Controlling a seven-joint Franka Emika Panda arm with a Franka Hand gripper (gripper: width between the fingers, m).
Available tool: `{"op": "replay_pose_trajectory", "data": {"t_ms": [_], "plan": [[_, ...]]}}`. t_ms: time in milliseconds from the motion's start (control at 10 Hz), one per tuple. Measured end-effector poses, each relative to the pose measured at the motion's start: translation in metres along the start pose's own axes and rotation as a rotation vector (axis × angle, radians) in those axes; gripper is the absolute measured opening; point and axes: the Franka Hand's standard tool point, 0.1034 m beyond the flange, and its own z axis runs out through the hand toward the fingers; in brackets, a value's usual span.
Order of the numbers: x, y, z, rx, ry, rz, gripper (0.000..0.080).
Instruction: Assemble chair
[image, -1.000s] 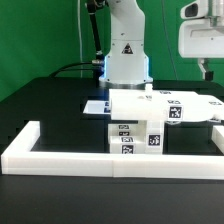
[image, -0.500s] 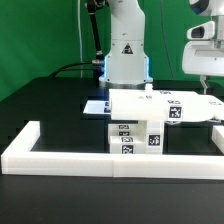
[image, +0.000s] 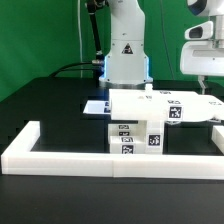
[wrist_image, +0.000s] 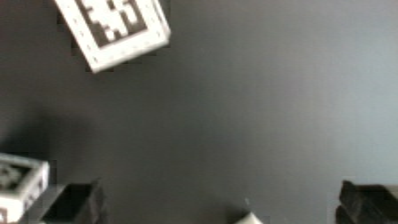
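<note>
The gripper (image: 206, 88) has come down at the exterior view's right; a second ago its white body hung high, well above the chair parts (image: 150, 125); now its fingers reach down to about the level of the right end of the top slab (image: 165, 103); whether it hangs over that end or beyond it cannot be told; nearly all of the drop came in the first half second; since then it has edged only slightly leftward.

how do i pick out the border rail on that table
Start at the black table. In the foreground of the exterior view a long low white rail runs across it, turning back at each end, with the stacked chair parts behind it. Unlike those, it carries no tags.
</note>
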Motion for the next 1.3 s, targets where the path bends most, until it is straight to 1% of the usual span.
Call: {"op": "replay_pose_trajectory", "data": {"t_ms": [300,400,500,800,900,1100,1300], "plan": [[-0.022,0.006,0.015,-0.015,0.006,-0.06,0.0649],[-0.026,0.008,0.019,-0.021,0.009,-0.071,0.0649],[-0.027,0.01,0.023,-0.023,0.016,-0.078,0.0649],[-0.026,0.01,0.024,-0.026,0.015,-0.077,0.0649],[-0.026,0.012,0.024,-0.024,0.02,-0.095,0.0649],[-0.03,0.021,0.027,-0.034,0.019,-0.149,0.0649],[-0.028,0.026,0.03,-0.033,0.032,-0.169,0.0649]]}}
